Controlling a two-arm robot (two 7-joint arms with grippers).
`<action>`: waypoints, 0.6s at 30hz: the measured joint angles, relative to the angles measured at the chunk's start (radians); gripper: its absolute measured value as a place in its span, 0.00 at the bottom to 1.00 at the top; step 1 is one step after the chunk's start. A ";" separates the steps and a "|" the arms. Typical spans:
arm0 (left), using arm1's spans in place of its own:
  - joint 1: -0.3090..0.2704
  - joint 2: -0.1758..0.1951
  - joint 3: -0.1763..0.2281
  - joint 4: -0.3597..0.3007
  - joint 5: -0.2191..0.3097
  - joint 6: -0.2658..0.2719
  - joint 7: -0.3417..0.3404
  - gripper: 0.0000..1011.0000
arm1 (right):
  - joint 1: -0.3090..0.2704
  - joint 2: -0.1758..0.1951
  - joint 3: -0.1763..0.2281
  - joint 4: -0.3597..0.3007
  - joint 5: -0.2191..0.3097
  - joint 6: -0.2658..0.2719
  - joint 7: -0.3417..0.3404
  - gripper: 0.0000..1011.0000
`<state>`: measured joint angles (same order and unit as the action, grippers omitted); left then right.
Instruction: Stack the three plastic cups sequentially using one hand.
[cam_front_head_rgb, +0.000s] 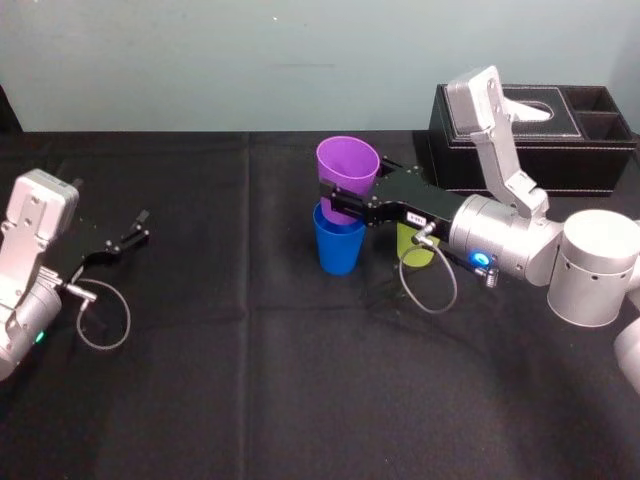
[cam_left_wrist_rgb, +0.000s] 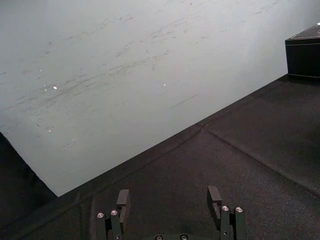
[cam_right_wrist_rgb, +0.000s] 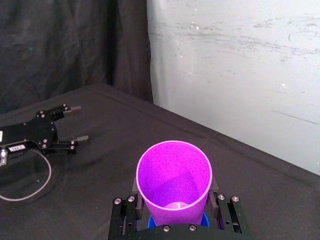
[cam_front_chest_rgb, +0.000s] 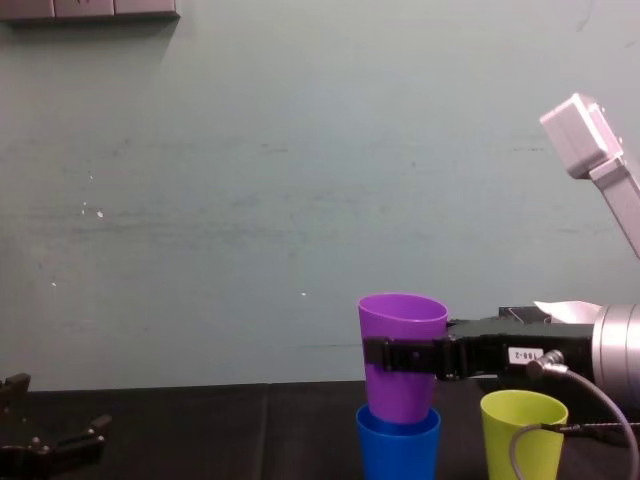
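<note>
My right gripper (cam_front_head_rgb: 335, 200) is shut on the purple cup (cam_front_head_rgb: 347, 172), with one finger on each side of it. The purple cup (cam_front_chest_rgb: 402, 345) stands upright, its base just inside the rim of the blue cup (cam_front_chest_rgb: 398, 447). That blue cup (cam_front_head_rgb: 338, 246) rests on the black cloth at the table's middle. The yellow-green cup (cam_front_chest_rgb: 522, 430) stands on the cloth to the right of the blue one, partly hidden under my right wrist in the head view (cam_front_head_rgb: 412, 247). In the right wrist view the purple cup (cam_right_wrist_rgb: 175, 180) sits between the black fingers (cam_right_wrist_rgb: 125, 212). My left gripper (cam_front_head_rgb: 135, 228) is parked open at the far left.
A black leather tissue box (cam_front_head_rgb: 560, 135) stands at the back right, behind my right arm. A black cloth (cam_front_head_rgb: 250, 380) covers the table, with free room in front and between the arms. A pale wall closes off the back.
</note>
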<state>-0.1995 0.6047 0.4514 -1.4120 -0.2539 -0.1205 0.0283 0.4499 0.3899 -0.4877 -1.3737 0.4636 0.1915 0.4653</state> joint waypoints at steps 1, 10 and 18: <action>0.000 0.000 0.000 0.000 0.000 0.000 0.000 1.00 | 0.001 0.000 -0.001 0.002 -0.002 0.000 0.000 0.72; 0.000 0.000 0.000 0.000 0.000 0.000 0.000 1.00 | 0.005 -0.008 -0.011 0.031 -0.017 -0.005 0.000 0.72; 0.000 0.000 0.000 0.000 0.000 0.000 0.000 1.00 | 0.006 -0.016 -0.019 0.052 -0.031 -0.007 0.004 0.72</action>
<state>-0.1995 0.6047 0.4514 -1.4120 -0.2539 -0.1205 0.0283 0.4554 0.3741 -0.5072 -1.3216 0.4327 0.1849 0.4689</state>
